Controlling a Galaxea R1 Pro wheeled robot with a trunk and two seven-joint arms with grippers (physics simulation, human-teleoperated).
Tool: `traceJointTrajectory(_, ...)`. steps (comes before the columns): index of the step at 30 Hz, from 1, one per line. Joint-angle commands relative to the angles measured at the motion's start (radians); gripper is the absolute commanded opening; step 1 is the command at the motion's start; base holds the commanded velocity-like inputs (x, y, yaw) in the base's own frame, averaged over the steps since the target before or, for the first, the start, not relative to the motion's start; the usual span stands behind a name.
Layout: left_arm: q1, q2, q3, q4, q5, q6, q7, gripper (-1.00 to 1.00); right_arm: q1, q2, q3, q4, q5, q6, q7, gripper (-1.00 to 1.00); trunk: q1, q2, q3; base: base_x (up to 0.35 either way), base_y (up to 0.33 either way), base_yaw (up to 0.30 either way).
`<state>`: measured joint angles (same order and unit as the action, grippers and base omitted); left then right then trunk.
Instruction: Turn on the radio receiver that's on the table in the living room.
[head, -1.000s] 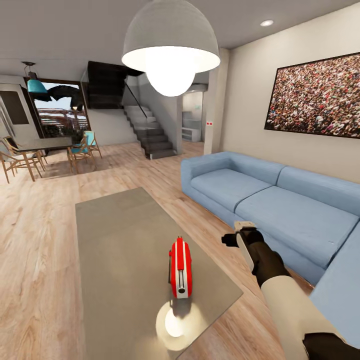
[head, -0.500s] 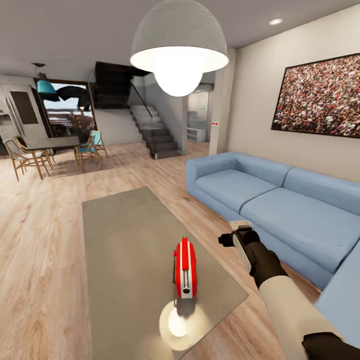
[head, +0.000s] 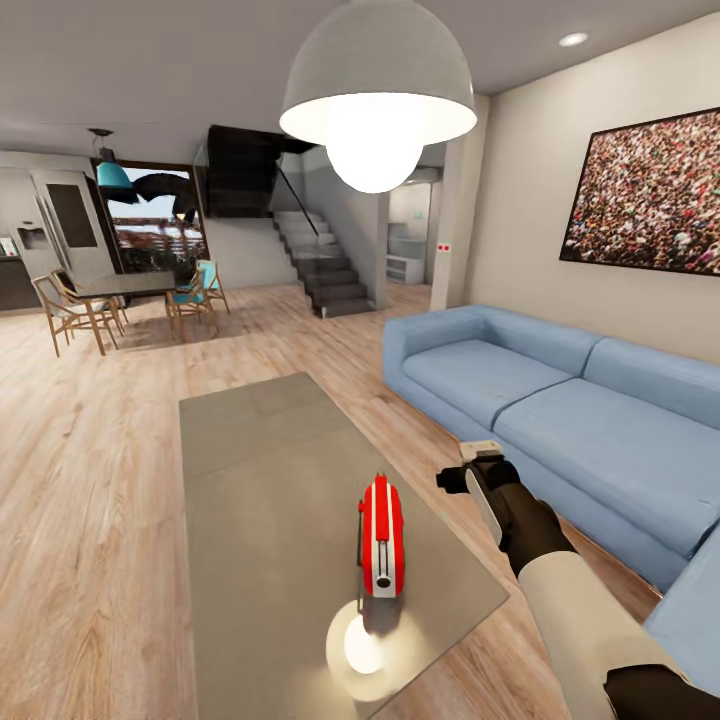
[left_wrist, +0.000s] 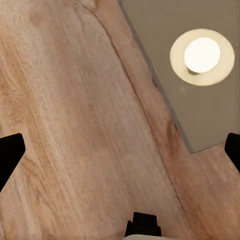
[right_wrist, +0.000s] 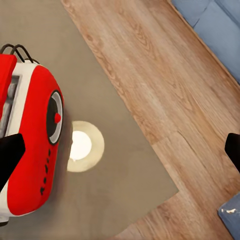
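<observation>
The red radio receiver stands upright near the close end of the long grey-beige table, narrow end toward me. In the right wrist view the radio receiver shows its red face, round dial and white side. My right gripper hangs to the right of the radio, over the strip of floor beside the table's edge, apart from it. Its fingers are spread wide, so the right gripper is open and empty. My left gripper is open over the wood floor beside a table corner.
A blue sectional sofa runs along the right, close to my right arm. A white pendant lamp hangs above, mirrored as a bright spot on the tabletop. The dining table with chairs and stairs lie far back.
The whole head view has shifted, so the room and radio sit further right in the picture. The gap between my right gripper and the radio has narrowed a little.
</observation>
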<state>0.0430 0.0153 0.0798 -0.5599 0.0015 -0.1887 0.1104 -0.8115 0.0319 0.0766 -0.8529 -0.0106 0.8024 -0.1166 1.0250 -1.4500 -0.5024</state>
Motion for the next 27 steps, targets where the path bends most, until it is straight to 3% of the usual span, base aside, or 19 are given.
traceJointTrajectory(1, 0.000, 0.000, 0.000, 0.000, 0.000, 0.000, 0.000, 1.00, 0.000, 0.000, 0.000, 0.000, 0.000, 0.000, 0.000, 1.00, 0.000, 0.000, 0.000, 0.000, 0.000, 0.055)
traceJointTrajectory(9, 0.000, 0.000, 0.000, 0.000, 0.000, 0.000, 0.000, 1.00, 0.000, 0.000, 0.000, 0.000, 0.000, 0.000, 0.000, 1.00, 0.000, 0.000, 0.000, 0.000, 0.000, 0.206)
traceJointTrajectory(21, 0.000, 0.000, 0.000, 0.000, 0.000, 0.000, 0.001, 1.00, 0.000, 0.011, 0.000, 0.000, -0.001, 0.000, 0.029, 1.00, 0.000, 0.000, 0.000, 0.008, 0.001, 0.016)
traceJointTrajectory(27, 0.000, 0.000, 0.000, 0.000, 0.000, 0.001, 0.023, 1.00, 0.000, 0.014, -0.001, 0.000, 0.000, 0.000, 0.065, 1.00, 0.000, 0.000, 0.000, 0.241, 0.106, 0.000)
